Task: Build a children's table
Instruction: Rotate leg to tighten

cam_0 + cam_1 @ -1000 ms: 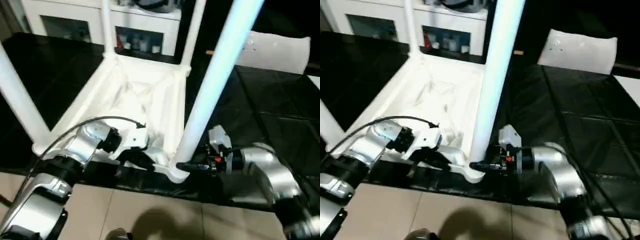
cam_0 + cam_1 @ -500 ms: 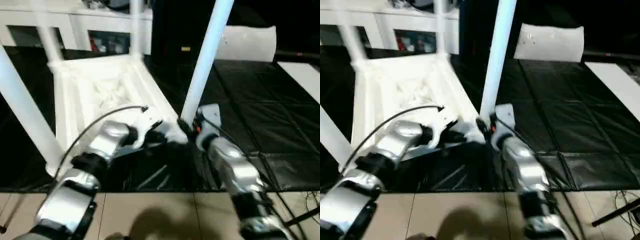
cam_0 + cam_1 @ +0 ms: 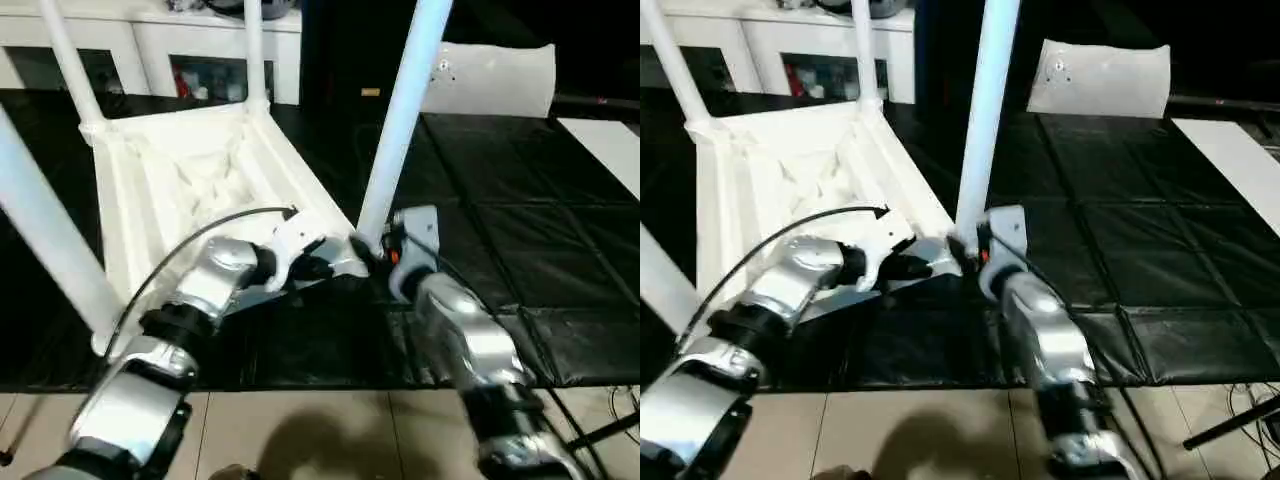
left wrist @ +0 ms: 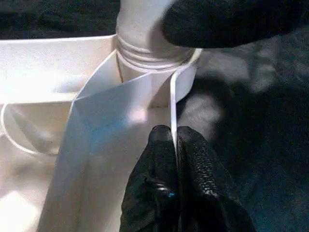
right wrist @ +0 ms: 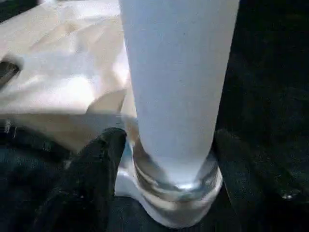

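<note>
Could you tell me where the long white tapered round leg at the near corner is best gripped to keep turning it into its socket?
Probably low on the long white tapered round leg, just above its threaded base at the round corner socket, coming in level from the robot's side. The leg stands upright and round, so fingers straddle it there, as the right gripper does, while the left gripper pinches a thin rib of the white tabletop.

The tabletop (image 3: pixel 190 170) is showing plain white, its ribbed underside crossing in an X. The legs (image 3: pixel 400 120) are showing white with a faint bluish tint. The mat (image 3: pixel 520 220) is lying black, marked in a grid of square seams. The left end effector (image 4: pixel 175 145) is showing black fingers, as is the right end effector (image 5: pixel 169 159). The forearms (image 3: pixel 470 340) are gleaming silver.
</note>
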### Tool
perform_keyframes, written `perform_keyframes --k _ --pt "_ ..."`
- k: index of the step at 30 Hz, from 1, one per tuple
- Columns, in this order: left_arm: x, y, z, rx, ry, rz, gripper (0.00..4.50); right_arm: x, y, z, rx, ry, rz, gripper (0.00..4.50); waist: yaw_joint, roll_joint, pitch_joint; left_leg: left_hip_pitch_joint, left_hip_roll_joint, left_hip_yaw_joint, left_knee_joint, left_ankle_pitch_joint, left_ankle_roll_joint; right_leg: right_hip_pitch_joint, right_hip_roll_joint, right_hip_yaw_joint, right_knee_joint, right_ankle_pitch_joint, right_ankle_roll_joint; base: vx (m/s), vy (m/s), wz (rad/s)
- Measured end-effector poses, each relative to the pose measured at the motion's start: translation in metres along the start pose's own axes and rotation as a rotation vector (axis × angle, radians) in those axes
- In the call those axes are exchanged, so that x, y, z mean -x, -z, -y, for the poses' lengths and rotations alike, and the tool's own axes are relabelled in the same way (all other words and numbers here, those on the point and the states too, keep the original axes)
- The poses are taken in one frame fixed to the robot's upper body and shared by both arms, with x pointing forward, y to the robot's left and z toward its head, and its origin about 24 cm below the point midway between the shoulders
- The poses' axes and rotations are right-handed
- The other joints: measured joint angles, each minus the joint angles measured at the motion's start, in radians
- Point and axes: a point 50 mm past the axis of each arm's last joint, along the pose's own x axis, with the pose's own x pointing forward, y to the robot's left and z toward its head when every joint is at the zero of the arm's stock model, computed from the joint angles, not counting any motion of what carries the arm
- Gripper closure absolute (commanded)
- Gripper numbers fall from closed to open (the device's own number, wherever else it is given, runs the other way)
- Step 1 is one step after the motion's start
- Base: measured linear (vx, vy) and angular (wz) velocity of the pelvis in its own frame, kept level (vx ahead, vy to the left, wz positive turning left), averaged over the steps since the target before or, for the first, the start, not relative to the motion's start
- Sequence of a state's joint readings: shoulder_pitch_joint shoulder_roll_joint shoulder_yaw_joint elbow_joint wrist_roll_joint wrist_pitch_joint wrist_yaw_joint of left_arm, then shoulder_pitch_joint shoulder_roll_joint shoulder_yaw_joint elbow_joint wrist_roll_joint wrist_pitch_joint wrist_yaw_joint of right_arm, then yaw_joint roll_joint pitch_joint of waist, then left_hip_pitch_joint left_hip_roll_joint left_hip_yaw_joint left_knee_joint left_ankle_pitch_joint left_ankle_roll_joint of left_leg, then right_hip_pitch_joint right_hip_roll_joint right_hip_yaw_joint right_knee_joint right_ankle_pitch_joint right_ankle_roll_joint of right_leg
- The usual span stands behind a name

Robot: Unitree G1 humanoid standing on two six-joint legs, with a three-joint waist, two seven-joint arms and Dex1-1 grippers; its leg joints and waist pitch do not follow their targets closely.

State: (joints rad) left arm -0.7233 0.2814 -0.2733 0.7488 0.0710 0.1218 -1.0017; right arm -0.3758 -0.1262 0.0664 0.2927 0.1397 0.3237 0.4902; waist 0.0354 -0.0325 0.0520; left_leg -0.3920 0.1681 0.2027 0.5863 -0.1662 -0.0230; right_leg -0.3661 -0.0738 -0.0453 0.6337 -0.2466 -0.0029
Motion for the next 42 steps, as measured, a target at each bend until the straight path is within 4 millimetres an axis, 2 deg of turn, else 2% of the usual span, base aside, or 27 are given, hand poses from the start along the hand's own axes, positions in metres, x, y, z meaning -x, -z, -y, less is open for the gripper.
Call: perform_keyframes --k 3,6,8,13,17,18,22,27,31,32,42 --pt "0.006 0.001 0.0 -0.032 0.044 0.001 4.5 0.007 0.003 0.003 0.017 -0.081 -0.015 0.66 0.005 -0.001 0.001 -0.004 0.001 0.0 0.0 -0.001 0.001 -0.002 0.001 -0.001 -0.002 0.0 0.001 0.0 0.0 0.0" --pt "0.014 0.004 0.0 -0.081 0.102 -0.015 4.5 0.018 0.001 0.008 0.064 -0.199 -0.027 0.46 0.016 -0.003 0.002 -0.005 0.001 0.0 0.001 -0.001 0.002 -0.003 0.0 -0.002 -0.002 0.0 0.001 0.0 0.0 0.0" --pt "0.02 0.005 0.0 -0.111 0.146 -0.025 4.5 0.024 -0.002 0.012 0.105 -0.261 -0.033 0.16 0.024 -0.005 0.003 -0.006 0.001 0.0 0.003 -0.001 0.003 -0.002 0.0 -0.002 -0.002 0.001 0.001 0.0 0.0 0.0" --pt "0.038 0.014 0.004 -0.148 0.305 -0.05 4.5 0.041 -0.007 0.021 0.221 -0.428 -0.075 0.16 0.034 -0.007 0.003 -0.006 0.001 0.001 0.004 -0.002 0.004 -0.001 -0.001 -0.001 -0.002 0.001 0.001 0.0 0.0 0.0" --pt "0.043 0.016 0.008 -0.182 0.403 -0.078 4.5 0.045 -0.008 0.015 0.229 -0.59 -0.071 0.16 0.052 -0.008 0.003 -0.006 0.001 0.001 0.005 -0.002 0.004 -0.001 -0.001 -0.002 -0.002 0.002 0.001 0.0 0.0 0.0" --pt "0.043 0.015 0.009 -0.188 0.422 -0.081 4.5 0.045 -0.009 0.013 0.228 -0.622 -0.073 0.42 0.057 -0.008 0.003 -0.006 0.001 0.001 0.005 -0.002 0.004 -0.001 -0.001 -0.002 -0.002 0.002 0.001 0.0 0.0 0.0" --pt "0.042 0.014 0.013 -0.206 0.488 -0.084 4.5 0.046 -0.014 0.012 0.226 -0.714 -0.075 0.56 0.067 -0.01 0.003 -0.006 0.001 0.002 0.007 -0.003 0.005 -0.001 -0.002 -0.002 -0.002 0.002 0.0 0.0 0.0 0.0" --pt "0.04 0.012 0.016 -0.229 0.516 -0.088 4.5 0.046 -0.009 0.008 0.206 -0.782 -0.095 1.0 0.076 -0.014 0.003 -0.006 0.001 0.002 0.008 -0.003 0.005 -0.001 -0.002 -0.001 -0.001 0.002 0.0 0.0 0.0 0.0" --pt "0.038 0.011 0.017 -0.233 0.52 -0.083 4.5 0.043 -0.007 0.005 0.188 -0.812 -0.097 1.33 0.078 -0.015 0.003 -0.006 0.001 0.002 0.008 -0.003 0.005 -0.001 -0.002 -0.002 -0.001 0.002 0.0 0.0 0.0 0.0" --pt "0.038 0.011 0.017 -0.235 0.521 -0.083 4.5 0.041 -0.006 0.004 0.181 -0.816 -0.094 1.55 0.077 -0.015 0.003 -0.006 0.001 0.002 0.008 -0.003 0.005 -0.001 -0.002 -0.002 -0.001 0.002 0.0 0.0 0.0 0.0" --pt "0.038 0.011 0.017 -0.241 0.52 -0.086 4.5 0.034 -0.004 -0.002 0.169 -0.849 -0.101 2.2 0.078 -0.016 0.003 -0.006 0.001 0.002 0.009 -0.003 0.006 -0.001 -0.002 -0.002 -0.001 0.002 0.0 0.0 0.0 0.0"
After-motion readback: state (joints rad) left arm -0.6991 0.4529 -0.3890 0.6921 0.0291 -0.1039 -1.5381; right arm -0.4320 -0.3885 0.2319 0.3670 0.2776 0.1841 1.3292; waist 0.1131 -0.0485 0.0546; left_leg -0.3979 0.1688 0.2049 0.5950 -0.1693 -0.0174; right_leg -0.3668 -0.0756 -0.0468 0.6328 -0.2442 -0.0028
